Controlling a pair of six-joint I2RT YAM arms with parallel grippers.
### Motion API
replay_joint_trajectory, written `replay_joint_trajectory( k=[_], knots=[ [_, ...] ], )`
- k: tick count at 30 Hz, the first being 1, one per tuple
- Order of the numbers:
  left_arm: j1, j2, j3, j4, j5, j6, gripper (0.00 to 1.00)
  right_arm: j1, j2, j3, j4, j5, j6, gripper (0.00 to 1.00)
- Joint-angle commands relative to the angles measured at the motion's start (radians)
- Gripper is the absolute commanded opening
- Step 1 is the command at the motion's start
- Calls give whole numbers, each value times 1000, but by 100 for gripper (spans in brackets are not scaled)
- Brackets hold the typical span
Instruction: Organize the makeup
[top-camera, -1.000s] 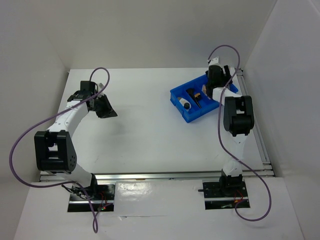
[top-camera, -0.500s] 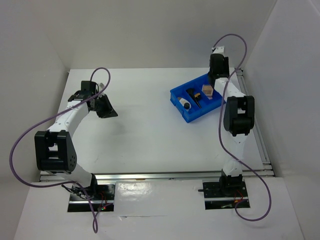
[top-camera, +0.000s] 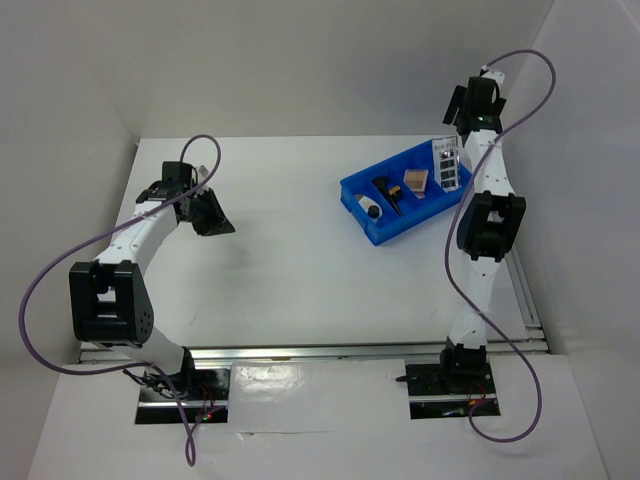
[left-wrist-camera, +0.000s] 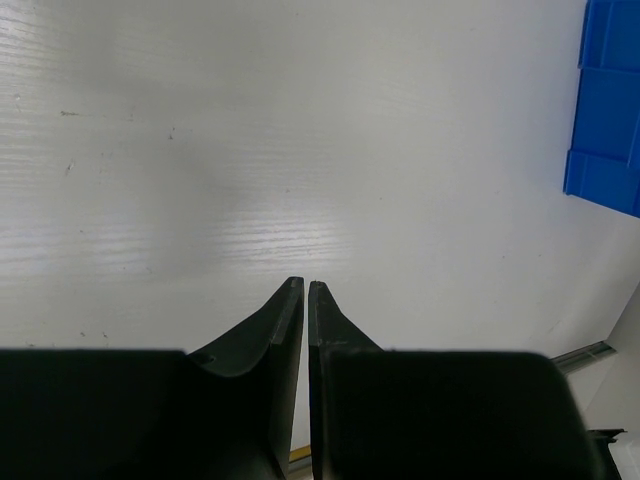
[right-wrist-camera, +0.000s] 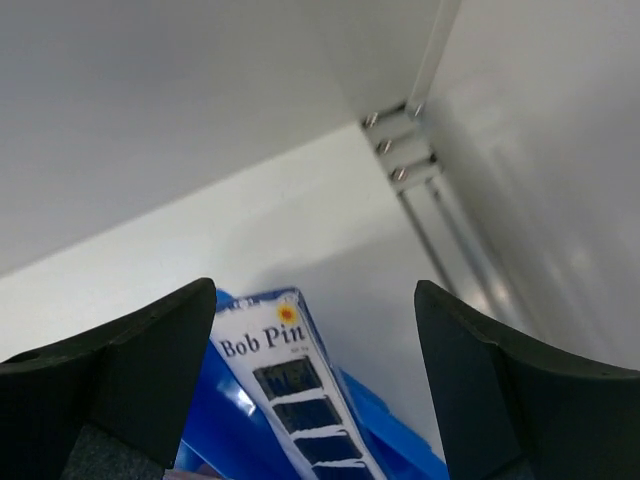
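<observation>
The blue divided bin (top-camera: 388, 225) stands at the back right of the table. In it lie a white tube (top-camera: 371, 208), a black brush (top-camera: 391, 196), a tan compact (top-camera: 415, 180) and the grey strip with dark pans (top-camera: 448, 162), which leans on the bin's far right end. My right gripper (top-camera: 470, 104) is open and empty, raised above and behind the bin. In the right wrist view the strip (right-wrist-camera: 296, 400), printed "Bob Pin", shows between and below the spread fingers (right-wrist-camera: 140, 365). My left gripper (top-camera: 214, 216) is shut and empty over bare table at the left; its tips (left-wrist-camera: 305, 286) show pressed together.
White walls enclose the table on the left, back and right. A metal rail (top-camera: 520, 290) runs along the right edge, close beside the bin. The bin's corner (left-wrist-camera: 608, 110) shows at the right edge of the left wrist view.
My right gripper has risen up and back from the bin's far right end, uncovering the grey strip lying there. The left arm has not moved.
</observation>
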Motion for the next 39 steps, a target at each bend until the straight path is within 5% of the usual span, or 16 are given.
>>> replay_joint_trajectory(
  k=[1, 7, 12, 16, 30, 39],
  knots=[
    [-11, -2, 21, 10, -9, -2, 21, -8, 50, -4, -97, -137, 110, 87],
    [-11, -2, 12, 19, -27, -2, 21, -65, 6, -192, 63, -326, 196, 91],
    [-11, -2, 3, 19, -36, -2, 21, -65, 58, -125, 25, -344, 177, 89],
    [-11, 9, 3, 19, -36, -2, 21, -65, 26, -195, 65, -334, 167, 77],
    [-20, 20, 3, 29, -36, -2, 21, 10, -80, -304, 165, -168, 38, 75],
    [-20, 20, 3, 29, -36, -2, 21, 53, -109, -324, 192, -59, -22, 45]
  ],
)
